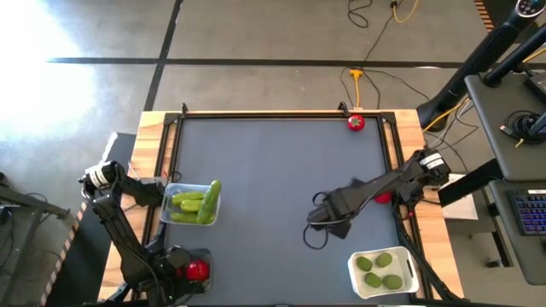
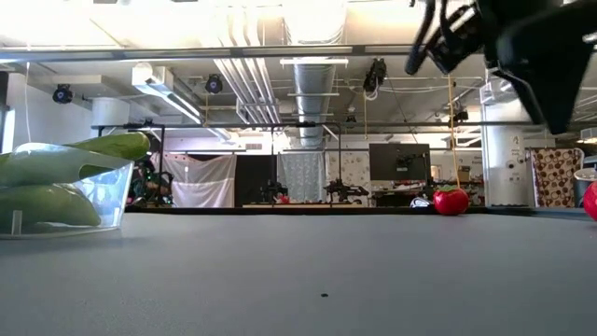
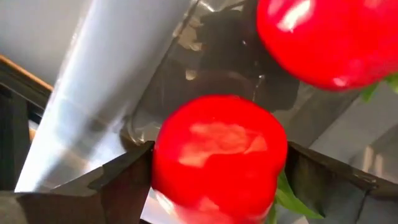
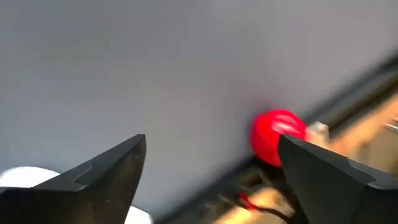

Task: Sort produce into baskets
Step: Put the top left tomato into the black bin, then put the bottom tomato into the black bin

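Observation:
My left gripper is at the table's near left, shut on a red tomato over the dark-tinted basket. A second tomato lies in that basket. The clear basket holds cucumbers. The white basket holds four limes. My right gripper hangs open and empty above the mat right of centre. One tomato lies on the mat by the right edge, half under my right arm; it also shows in the right wrist view. Another tomato lies at the far edge. My left gripper pinches the tomato by its two opposite sides between its two fingers, coming from above and pointing down. The tomato's green leaves stick out sideways by one finger. I cannot tell whether the tomato touches the basket's floor.
Black rails run along the mat's edges, with wooden borders outside them. The middle of the mat is bare. Cables and a desk stand beyond the right edge.

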{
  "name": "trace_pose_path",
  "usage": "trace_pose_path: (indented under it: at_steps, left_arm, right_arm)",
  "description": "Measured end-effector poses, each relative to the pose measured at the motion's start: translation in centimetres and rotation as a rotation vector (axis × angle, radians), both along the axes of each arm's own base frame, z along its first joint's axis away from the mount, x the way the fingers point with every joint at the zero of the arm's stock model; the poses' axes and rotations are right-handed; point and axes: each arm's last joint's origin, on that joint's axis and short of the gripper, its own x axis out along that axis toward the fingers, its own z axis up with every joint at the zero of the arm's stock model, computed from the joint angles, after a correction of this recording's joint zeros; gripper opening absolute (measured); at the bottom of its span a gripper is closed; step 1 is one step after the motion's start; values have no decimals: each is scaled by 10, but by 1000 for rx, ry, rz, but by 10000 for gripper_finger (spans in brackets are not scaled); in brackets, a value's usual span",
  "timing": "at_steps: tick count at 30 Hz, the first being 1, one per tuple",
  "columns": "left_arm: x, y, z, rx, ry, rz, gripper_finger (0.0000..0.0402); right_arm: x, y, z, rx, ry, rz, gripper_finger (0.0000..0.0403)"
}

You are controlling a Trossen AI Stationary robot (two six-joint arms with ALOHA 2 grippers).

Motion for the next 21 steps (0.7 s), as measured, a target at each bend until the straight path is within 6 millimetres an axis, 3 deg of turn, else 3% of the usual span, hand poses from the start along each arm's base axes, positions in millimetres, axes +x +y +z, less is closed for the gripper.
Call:
trace_pose_path:
  at_steps: [5,13,21]
  left_arm:
    - [1,0,0,3,-17,58,338]
    - [3,-1,1,-7,-40,94,396]
    - [3,0,1,0,-37,110,379]
  right_arm:
    - [-13,-17,-11,-2,80,84,381]
    - [-48,-48,-60,169,390,207,382]
    - [-77,-67,-90,308,523,299,382]
